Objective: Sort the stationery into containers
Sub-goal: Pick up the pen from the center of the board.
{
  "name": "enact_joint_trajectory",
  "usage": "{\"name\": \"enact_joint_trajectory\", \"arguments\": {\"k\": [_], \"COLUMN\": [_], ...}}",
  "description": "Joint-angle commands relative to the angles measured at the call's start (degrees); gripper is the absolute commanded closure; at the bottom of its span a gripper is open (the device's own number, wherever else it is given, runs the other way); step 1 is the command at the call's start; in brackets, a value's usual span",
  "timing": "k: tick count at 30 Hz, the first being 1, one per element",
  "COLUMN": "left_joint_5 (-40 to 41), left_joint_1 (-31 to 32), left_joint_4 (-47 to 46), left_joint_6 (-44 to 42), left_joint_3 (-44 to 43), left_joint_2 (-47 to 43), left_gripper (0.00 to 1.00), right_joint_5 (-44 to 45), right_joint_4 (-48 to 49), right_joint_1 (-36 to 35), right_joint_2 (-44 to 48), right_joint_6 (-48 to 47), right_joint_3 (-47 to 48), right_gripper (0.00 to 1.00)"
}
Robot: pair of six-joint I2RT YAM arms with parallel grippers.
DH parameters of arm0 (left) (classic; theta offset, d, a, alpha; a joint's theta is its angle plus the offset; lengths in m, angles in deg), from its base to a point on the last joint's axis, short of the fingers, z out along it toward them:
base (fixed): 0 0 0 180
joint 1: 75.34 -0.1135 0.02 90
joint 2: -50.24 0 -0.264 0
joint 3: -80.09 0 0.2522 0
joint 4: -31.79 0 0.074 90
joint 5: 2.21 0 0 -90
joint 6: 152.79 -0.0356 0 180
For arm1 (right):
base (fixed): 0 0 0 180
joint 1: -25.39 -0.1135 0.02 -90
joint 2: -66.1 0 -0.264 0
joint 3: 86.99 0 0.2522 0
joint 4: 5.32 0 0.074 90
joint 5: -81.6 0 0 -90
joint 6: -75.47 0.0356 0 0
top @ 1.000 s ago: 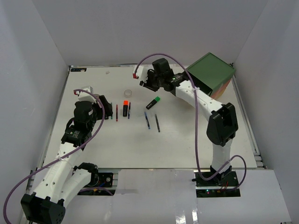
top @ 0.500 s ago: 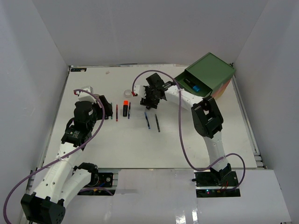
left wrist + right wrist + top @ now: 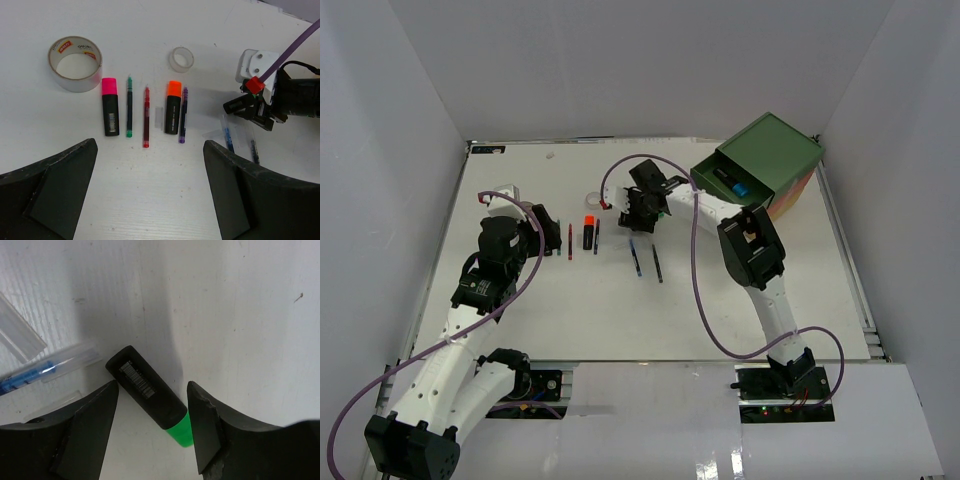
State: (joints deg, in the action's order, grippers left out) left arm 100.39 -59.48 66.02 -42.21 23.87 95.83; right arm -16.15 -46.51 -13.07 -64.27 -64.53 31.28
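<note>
Between spread jaws of the right gripper (image 3: 152, 412) lies a blocky black marker (image 3: 146, 391) — green-capped.

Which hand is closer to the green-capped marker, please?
Right. The right hand is open astride the green-capped marker, a finger on each side; the left hand hangs well off to its left, beyond the orange-capped marker.

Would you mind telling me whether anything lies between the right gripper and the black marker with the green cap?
Nothing visible does. The right gripper has its open jaws either side of the black marker with the green cap. A blue pen lies close beside its black end, off to one side of the jaws.
</note>
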Motion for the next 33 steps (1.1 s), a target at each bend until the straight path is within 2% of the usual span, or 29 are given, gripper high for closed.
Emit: {"name": "enact_joint_trajectory", "arguments": {"k": [1,10,25,33], "left_joint_5": [-0.6,-0.6,-0.8,-0.9], "left_joint_1": [0.1,0.1,0.1,0.1], "left_joint_4": [-0.9,-0.9,-0.8,-0.8], "left_joint_6": [-0.3,-0.4,-0.4,-0.3], "left_joint_3": [0.5,0.4,0.4,0.4], "left_joint_2": [-0.2,0.2,0.0,-0.1], "left_gripper": [0.02,0.02,0.02,0.02], "right_joint_5": [-1.0,-3.1,-6.1,-6.8], "right_joint_4": [-0.7,-2.7,-11.1,-12.5], "right_joint_1": [1.1,2.8,3.2,3.3], "right_joint_2": [-2.6,-4.1,-4.5,-4.2], "right_joint_6": [0.0,2.2,4.2,5.3], "right_joint_3": [2.3,3.2,3.4,3.2], "right_gripper": [0.37,0.48,0.55,0.67]}}
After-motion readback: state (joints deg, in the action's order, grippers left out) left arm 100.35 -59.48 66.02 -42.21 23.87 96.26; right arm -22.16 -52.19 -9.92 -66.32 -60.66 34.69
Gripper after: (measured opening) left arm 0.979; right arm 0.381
